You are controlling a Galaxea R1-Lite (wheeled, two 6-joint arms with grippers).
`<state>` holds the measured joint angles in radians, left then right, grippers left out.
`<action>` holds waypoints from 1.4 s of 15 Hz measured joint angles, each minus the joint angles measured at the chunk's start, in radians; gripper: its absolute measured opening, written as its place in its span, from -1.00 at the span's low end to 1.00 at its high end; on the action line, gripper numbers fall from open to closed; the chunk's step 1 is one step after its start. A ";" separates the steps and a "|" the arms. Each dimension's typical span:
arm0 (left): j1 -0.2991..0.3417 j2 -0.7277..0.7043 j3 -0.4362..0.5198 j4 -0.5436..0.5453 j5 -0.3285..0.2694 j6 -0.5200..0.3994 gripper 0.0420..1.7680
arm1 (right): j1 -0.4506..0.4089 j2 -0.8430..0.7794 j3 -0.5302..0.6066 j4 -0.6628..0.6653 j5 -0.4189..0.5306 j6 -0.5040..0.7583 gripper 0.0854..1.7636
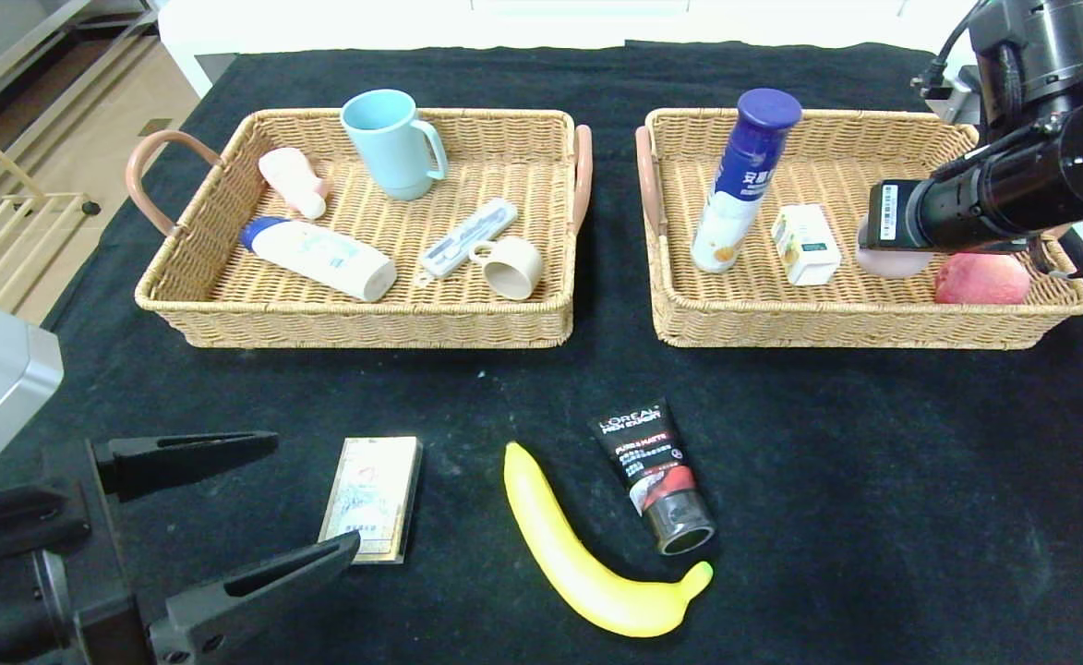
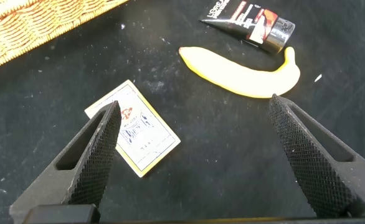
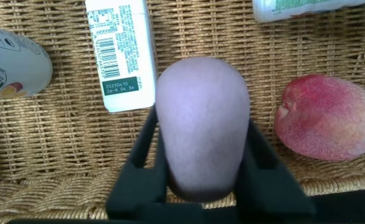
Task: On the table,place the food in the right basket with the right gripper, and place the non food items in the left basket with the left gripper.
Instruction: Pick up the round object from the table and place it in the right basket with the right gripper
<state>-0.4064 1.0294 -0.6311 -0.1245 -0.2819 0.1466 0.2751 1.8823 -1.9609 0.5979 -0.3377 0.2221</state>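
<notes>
Right gripper (image 3: pixel 202 165), over the right wicker basket (image 1: pixel 873 328), is seen bracketing a pale mauve rounded food item (image 3: pixel 202 124) between loosening fingers; release is best finished clear of the red peach-like fruit (image 3: pixel 327 118) just beside, then a straight lift.

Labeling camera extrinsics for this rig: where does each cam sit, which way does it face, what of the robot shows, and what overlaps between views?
Head view: on the head, facing forward and down at the table and both baskets; left gripper open near the camera, right arm over the right basket.
Left wrist view: on the left wrist, facing down at the card box, banana and black tube; both fingers show.
Right wrist view: on the right wrist, facing down into the right basket; right gripper around a pink rounded item, beside the peach.
Shared: head and left wrist both show the banana.
</notes>
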 joint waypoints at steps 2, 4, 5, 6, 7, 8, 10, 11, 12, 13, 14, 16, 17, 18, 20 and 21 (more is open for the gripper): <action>0.001 0.000 0.000 -0.002 0.000 0.000 0.94 | -0.001 -0.003 0.000 0.003 0.000 0.000 0.00; 0.000 0.000 0.000 0.001 0.000 0.001 0.94 | 0.001 -0.005 0.001 0.003 0.001 0.002 0.20; 0.000 0.000 0.000 0.001 0.000 0.001 0.94 | 0.002 -0.008 0.003 0.004 0.002 0.002 0.30; 0.000 0.000 0.000 0.002 0.000 0.003 0.94 | 0.003 -0.012 0.004 0.005 0.002 0.001 0.37; 0.000 0.000 0.000 0.003 0.000 0.003 0.94 | 0.005 -0.017 0.005 0.006 0.002 0.001 0.45; 0.000 0.000 0.001 0.003 0.000 0.004 0.94 | 0.007 -0.023 0.007 0.008 0.002 0.001 0.50; 0.000 -0.001 0.001 0.003 0.000 0.006 0.94 | 0.011 -0.034 0.012 0.010 0.002 0.002 0.60; 0.000 -0.001 0.001 0.001 0.000 0.005 0.94 | 0.013 -0.039 0.019 0.010 0.002 0.002 0.64; 0.000 -0.003 0.000 0.003 0.000 0.005 0.94 | 0.014 -0.045 0.031 0.010 0.002 0.002 0.67; 0.000 -0.004 0.000 0.004 -0.001 0.005 0.94 | 0.017 -0.054 0.048 0.010 0.002 0.002 0.70; 0.000 -0.005 -0.001 0.004 0.000 0.005 0.94 | 0.024 -0.067 0.072 0.010 0.003 0.003 0.73; 0.000 -0.006 -0.001 0.005 0.000 0.005 0.94 | 0.049 -0.104 0.133 0.010 0.004 0.003 0.78; 0.000 -0.006 -0.001 0.005 0.000 0.005 0.94 | 0.072 -0.131 0.173 0.010 0.005 0.003 0.80; 0.000 -0.006 -0.001 0.005 0.000 0.007 0.94 | 0.098 -0.160 0.211 0.010 0.004 0.002 0.81; -0.001 -0.006 -0.002 0.005 0.000 0.008 0.94 | 0.160 -0.219 0.273 0.009 0.004 0.004 0.84; -0.001 -0.006 -0.002 0.005 0.000 0.008 0.94 | 0.189 -0.245 0.304 0.010 0.004 0.004 0.85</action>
<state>-0.4074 1.0232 -0.6334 -0.1191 -0.2823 0.1549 0.4643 1.6370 -1.6572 0.6081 -0.3334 0.2260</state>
